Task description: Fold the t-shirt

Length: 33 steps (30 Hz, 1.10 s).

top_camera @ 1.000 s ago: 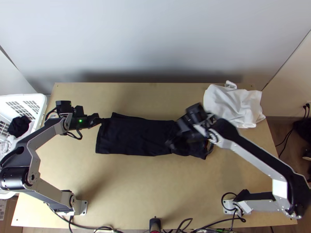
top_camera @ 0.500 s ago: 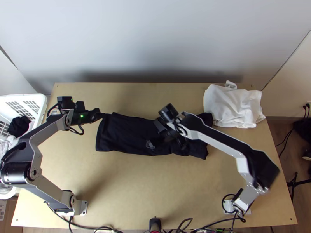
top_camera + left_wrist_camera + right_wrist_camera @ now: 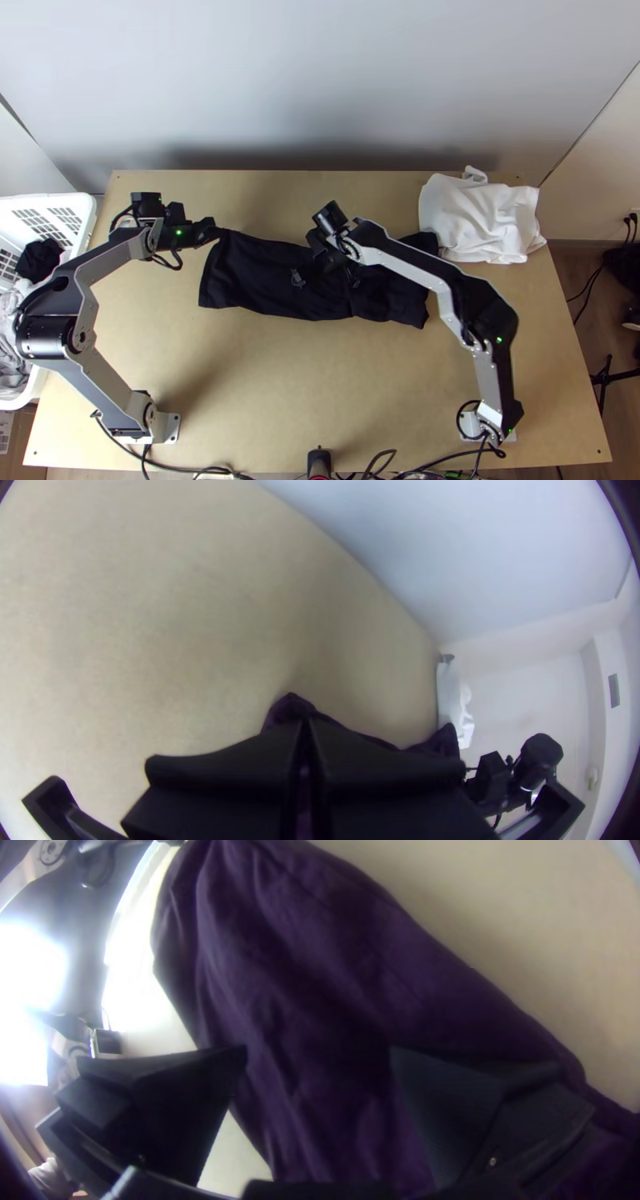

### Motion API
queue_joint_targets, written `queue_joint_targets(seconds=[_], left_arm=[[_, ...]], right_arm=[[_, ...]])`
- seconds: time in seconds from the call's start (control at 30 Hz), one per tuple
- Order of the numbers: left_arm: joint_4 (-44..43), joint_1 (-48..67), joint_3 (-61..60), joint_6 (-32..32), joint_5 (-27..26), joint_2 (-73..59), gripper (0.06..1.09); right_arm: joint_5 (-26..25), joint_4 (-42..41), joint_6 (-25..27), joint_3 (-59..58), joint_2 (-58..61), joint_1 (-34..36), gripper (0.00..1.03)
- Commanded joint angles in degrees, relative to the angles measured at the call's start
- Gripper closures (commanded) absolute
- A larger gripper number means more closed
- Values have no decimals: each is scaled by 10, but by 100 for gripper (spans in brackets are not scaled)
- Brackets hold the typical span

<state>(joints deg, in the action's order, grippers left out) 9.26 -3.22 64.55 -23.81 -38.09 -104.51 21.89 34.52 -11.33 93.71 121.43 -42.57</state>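
**Dark t-shirt [image 3: 248,276] pinched at one corner**

We see it lying as a long strip across the table [image 3: 264,384]. The left gripper [image 3: 216,232] is clamped on its far left corner. The right gripper [image 3: 326,279] is over its middle, fingers wide apart; whether they touch the fabric, we can't quite tell from here.

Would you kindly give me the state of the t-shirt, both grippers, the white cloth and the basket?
T-shirt: laid out in a long strip, wrinkled
Left gripper: shut on a t-shirt corner
Right gripper: open, over the t-shirt
White cloth: bunched
Basket: upright, with cloth inside
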Motion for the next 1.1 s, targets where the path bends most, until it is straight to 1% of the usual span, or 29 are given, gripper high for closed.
queue_joint_targets(seconds=[0.0, 0.13, 0.17, 0.2, 0.23, 0.33, 0.37, 0.4, 0.47, 0.63, 0.7, 0.77, 0.83, 0.87, 0.97, 1.07], left_arm=[[1, 8, 10, 4, 9, -21, 105], [-5, 7, 11, 7, 11, -20, 105], [-7, 4, 14, 4, 11, -19, 101], [-12, 1, 14, 0, 10, -16, 91], [-20, -2, 14, -2, 11, -11, 77], [-16, -13, 15, 3, 9, 5, 16], [-5, -19, 15, 3, 9, 11, 10], [17, -26, 20, -1, 9, 15, 10], [68, -42, 36, -28, 9, 22, 10], [173, -82, 50, -46, 7, 56, 10], [222, -93, 44, -27, 6, 52, 10], [279, -102, 41, 5, 6, 40, 10], [313, -112, 34, 35, 6, 39, 10], [318, -115, 23, 47, -1, 45, 10], [314, -126, -25, 99, -49, 66, 11], [294, -135, -67, 133, -98, 70, 11]], right_arm=[[-11, -21, 0, 16, 49, 11, 5], [-14, -24, -1, 26, 53, 13, 5], [-15, -24, -1, 27, 54, 13, 5], [-15, -24, -1, 27, 54, 13, 5], [-15, -24, -1, 26, 53, 13, 5], [-16, -24, 0, 24, 53, 13, 5], [-16, -24, 0, 24, 53, 12, 5], [-16, -24, 0, 23, 53, 13, 5], [-16, -24, 0, 22, 52, 13, 5], [-17, -24, 0, 21, 52, 12, 5], [-17, -24, 1, 21, 52, 11, 5], [-17, -24, 3, 20, 52, 11, 5], [-17, -24, 3, 20, 51, 11, 5], [-17, -24, 3, 20, 51, 10, 5], [-19, -25, 5, 20, 51, 8, 5], [-20, -24, 6, 21, 52, 8, 5]])
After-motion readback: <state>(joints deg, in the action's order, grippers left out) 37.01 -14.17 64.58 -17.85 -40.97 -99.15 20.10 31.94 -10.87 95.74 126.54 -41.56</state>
